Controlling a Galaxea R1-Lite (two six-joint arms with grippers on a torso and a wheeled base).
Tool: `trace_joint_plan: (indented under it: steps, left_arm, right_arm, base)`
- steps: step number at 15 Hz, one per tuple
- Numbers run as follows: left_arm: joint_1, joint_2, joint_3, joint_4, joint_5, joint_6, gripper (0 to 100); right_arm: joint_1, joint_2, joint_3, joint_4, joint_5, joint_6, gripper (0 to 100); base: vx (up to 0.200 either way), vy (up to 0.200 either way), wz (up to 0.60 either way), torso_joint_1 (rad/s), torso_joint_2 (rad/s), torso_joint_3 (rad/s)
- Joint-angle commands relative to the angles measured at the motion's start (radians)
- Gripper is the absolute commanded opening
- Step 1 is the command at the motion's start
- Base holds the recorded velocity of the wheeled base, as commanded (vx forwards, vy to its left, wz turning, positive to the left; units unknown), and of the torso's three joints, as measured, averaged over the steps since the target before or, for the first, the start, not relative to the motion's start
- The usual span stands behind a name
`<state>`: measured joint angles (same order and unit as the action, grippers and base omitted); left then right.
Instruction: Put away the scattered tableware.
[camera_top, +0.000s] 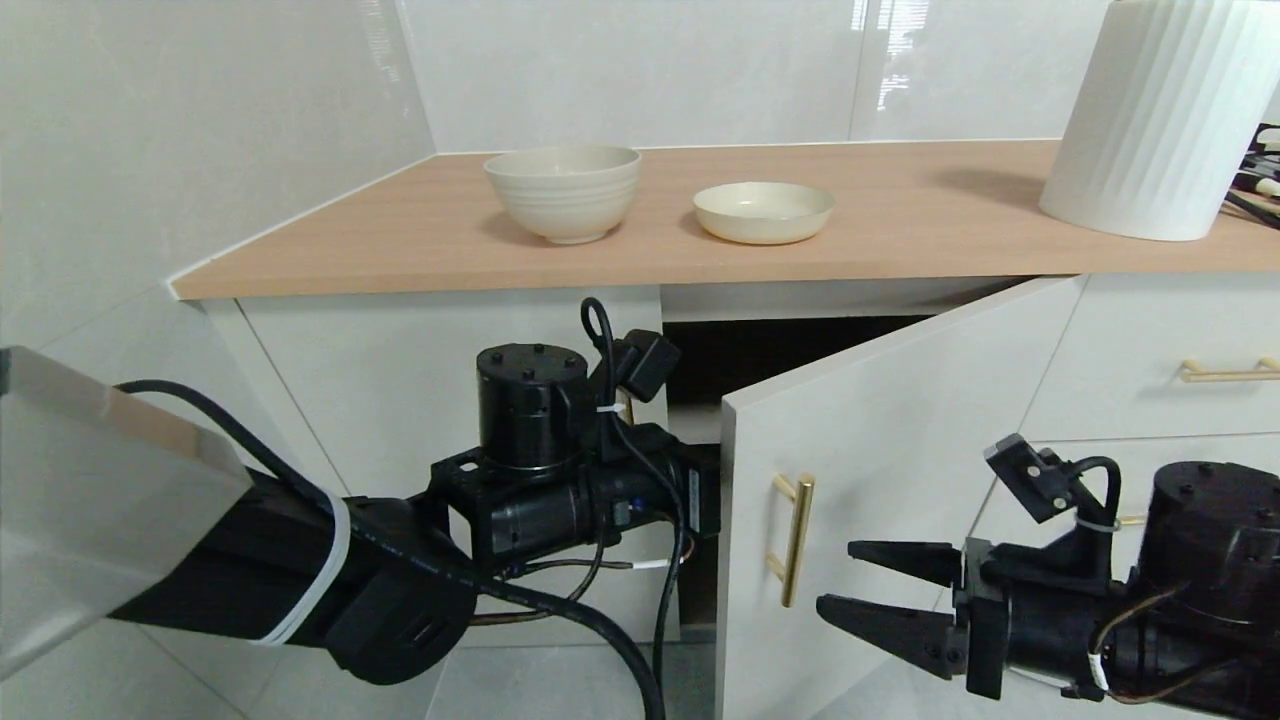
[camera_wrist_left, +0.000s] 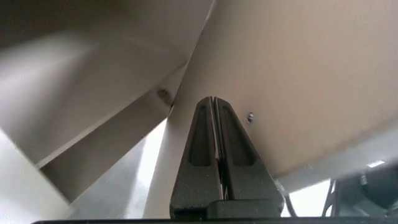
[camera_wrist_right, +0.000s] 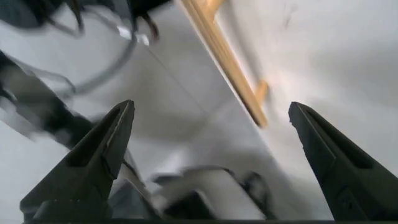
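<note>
Holding right gripper (camera_top: 835, 577) wide open, empty, beside the handle (camera_top: 795, 540); resting left gripper (camera_wrist_left: 213, 106), closed on nothing, behind the part-open cabinet door (camera_top: 880, 450); leaving bowl (camera_top: 563, 192) and dish (camera_top: 763, 211) sitting on the counter (camera_top: 900, 235).

The tall white ribbed vessel (camera_top: 1160, 120) at the table's (camera_top: 900, 240) right end is cut off by the top and right edges. The small dark items (camera_top: 1262, 170) behind it cannot be identified. The left end effector (camera_wrist_left: 213, 106), pads pressed together, is cut off at its base. From the head it lies behind the open white cabinet door (camera_top: 880, 480). The cabinet interior (camera_top: 790, 350) is too dark to read. In the right wrist view the brass bar handle (camera_wrist_right: 233, 68) and the dark cables (camera_wrist_right: 112, 71) are blurred.
</note>
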<state>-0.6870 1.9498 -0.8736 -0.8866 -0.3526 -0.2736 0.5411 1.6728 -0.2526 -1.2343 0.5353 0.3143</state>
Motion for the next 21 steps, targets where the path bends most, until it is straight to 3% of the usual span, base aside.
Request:
trace_joint_plan:
  steps: [1, 3, 4, 5, 6, 10, 15, 18, 21]
  left_arm:
    - [-0.006, -0.008, 0.058, -0.060, 0.000, -0.024, 0]
    - [-0.008, -0.032, 0.116, -0.149, -0.009, -0.052, 0]
    - [-0.023, -0.038, 0.119, -0.149, -0.014, -0.052, 0]
    - [-0.025, -0.035, 0.117, -0.147, -0.016, -0.053, 0]
    - [-0.028, -0.014, 0.102, -0.147, -0.019, -0.053, 0]
    - [-0.052, 0.014, 0.081, -0.146, -0.019, -0.053, 0]
    - [-0.086, 0.028, 0.019, -0.063, -0.011, -0.055, 0]
    - [-0.111, 0.028, -0.030, -0.002, -0.009, -0.053, 0]
    - [-0.134, 0.026, -0.059, 0.041, 0.000, -0.053, 0]
  right_arm:
    - [-0.033, -0.070, 0.062, 0.035, -0.052, -0.063, 100]
    - [-0.038, -0.156, 0.084, 0.154, -0.236, -0.123, 100]
    - [-0.036, -0.194, 0.067, 0.231, -0.347, -0.158, 100]
    - [-0.035, -0.211, 0.052, 0.266, -0.390, -0.164, 100]
    - [-0.021, -0.295, 0.018, 0.386, -0.423, -0.164, 100]
    - [-0.020, -0.438, -0.063, 0.633, -0.385, -0.164, 100]
    - [-0.020, -0.455, -0.067, 0.644, -0.377, -0.164, 100]
    - [-0.020, -0.475, -0.067, 0.647, -0.377, -0.164, 100]
    - [-0.020, -0.498, -0.067, 0.647, -0.379, -0.165, 100]
  base:
    - [0.000, 0.000, 0.00, 0.000, 0.00, 0.000]
    - [0.000, 0.000, 0.00, 0.000, 0.00, 0.000]
    - [0.000, 0.000, 0.00, 0.000, 0.00, 0.000]
    - [0.000, 0.000, 0.00, 0.000, 0.00, 0.000]
    - [0.000, 0.000, 0.00, 0.000, 0.00, 0.000]
    - [0.000, 0.000, 0.00, 0.000, 0.00, 0.000]
    - [0.000, 0.000, 0.00, 0.000, 0.00, 0.000]
    - [-0.200, 0.000, 0.00, -0.001, 0.01, 0.004]
    - [0.000, 0.000, 0.00, 0.000, 0.00, 0.000]
